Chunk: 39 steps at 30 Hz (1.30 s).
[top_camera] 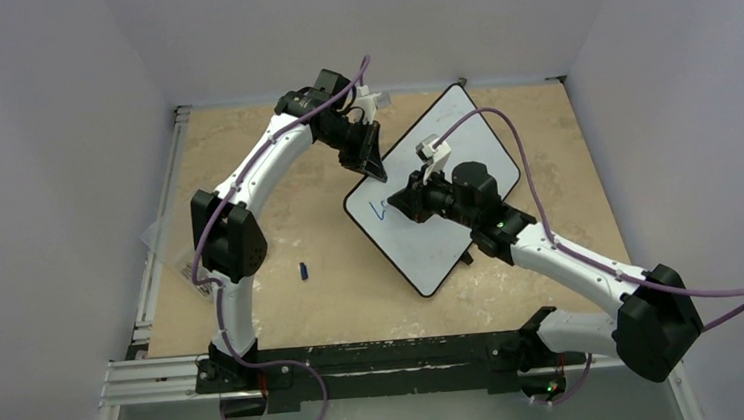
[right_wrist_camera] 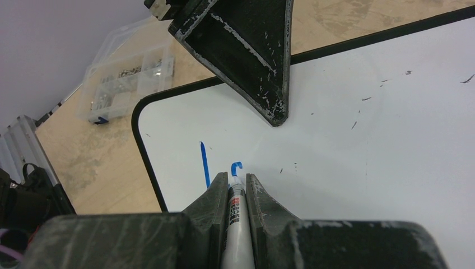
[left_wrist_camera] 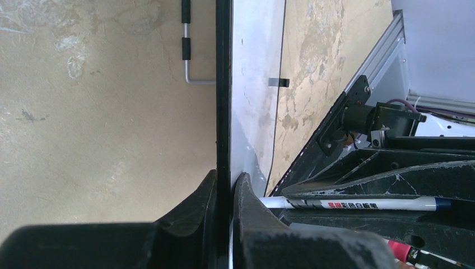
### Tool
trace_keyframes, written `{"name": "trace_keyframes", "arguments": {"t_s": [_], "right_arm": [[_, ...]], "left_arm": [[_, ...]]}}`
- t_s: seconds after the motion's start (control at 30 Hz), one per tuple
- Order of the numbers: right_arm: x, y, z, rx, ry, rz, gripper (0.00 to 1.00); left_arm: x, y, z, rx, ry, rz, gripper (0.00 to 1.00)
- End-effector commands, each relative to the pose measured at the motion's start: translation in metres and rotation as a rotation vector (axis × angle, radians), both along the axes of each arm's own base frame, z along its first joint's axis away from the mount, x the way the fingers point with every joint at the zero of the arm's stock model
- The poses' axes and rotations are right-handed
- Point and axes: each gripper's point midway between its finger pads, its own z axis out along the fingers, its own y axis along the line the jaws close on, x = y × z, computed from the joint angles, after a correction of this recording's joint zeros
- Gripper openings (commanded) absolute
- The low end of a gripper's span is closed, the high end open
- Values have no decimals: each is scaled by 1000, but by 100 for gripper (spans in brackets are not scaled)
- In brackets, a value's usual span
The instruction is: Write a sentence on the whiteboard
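Observation:
The whiteboard lies slanted on the table, white with a thin black rim. My left gripper is shut on its left edge, one finger on each side of the rim. My right gripper is shut on a white marker whose tip touches the board. The sentence is only two short blue strokes near the board's near-left corner, an L shape and a small hook; it also shows in the top view. The marker also shows in the left wrist view.
A blue marker cap lies on the tan table left of the board. A clear parts box sits at the table's left edge. A metal wire stand sits under the board. An aluminium rail runs along the left side.

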Motion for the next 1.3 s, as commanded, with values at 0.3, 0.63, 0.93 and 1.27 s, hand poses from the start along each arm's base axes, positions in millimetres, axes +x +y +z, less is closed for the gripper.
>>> {"name": "trace_keyframes", "arguments": {"t_s": [0.3,0.63,0.93,1.27], "right_arm": [[19,-14,-10,-80,31,-121,0],[17,0,-2,-54,15,-41,0],[11,6,-7,-42,27,2,0],[0,7,9,-6,8,43,0]], "left_arm": [[16,14,-22,162,-128,17,0],[16,13,-23,158,-127,16,0],[15,12,-22,152,-123,12,0],[16,13,-22,157,-127,15,0]]}}
